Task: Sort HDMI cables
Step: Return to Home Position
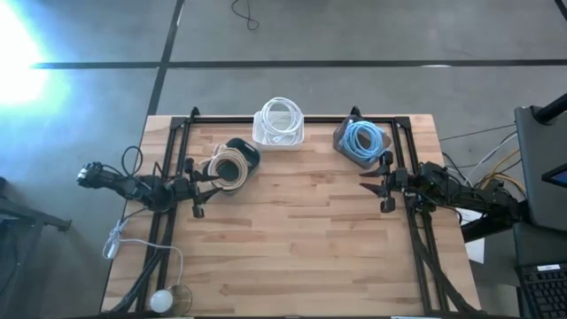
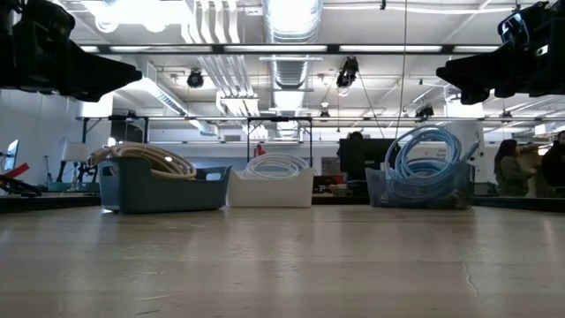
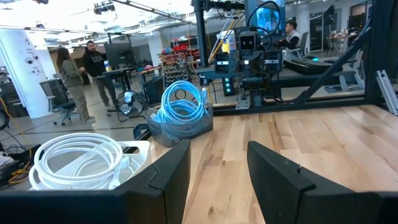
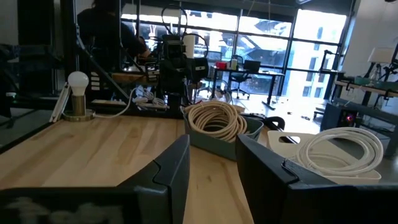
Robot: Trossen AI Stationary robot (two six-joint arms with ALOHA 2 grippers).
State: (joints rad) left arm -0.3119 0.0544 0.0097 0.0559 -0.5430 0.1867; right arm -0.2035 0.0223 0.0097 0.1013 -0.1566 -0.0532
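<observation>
Three bins stand in a row toward the table's far edge. A dark bin holds tan coiled cables, which also show in the right wrist view. A white bin holds white coils. A clear blue bin holds light blue coils. My left gripper hovers open next to the dark bin, above the table. My right gripper hovers open on the near side of the blue bin. Both grippers are empty.
A loose white cord with a light bulb at its end lies at the table's near left corner. Black frame rails run along the left, right and far edges. Bare wood lies between the arms. People stand in the room beyond.
</observation>
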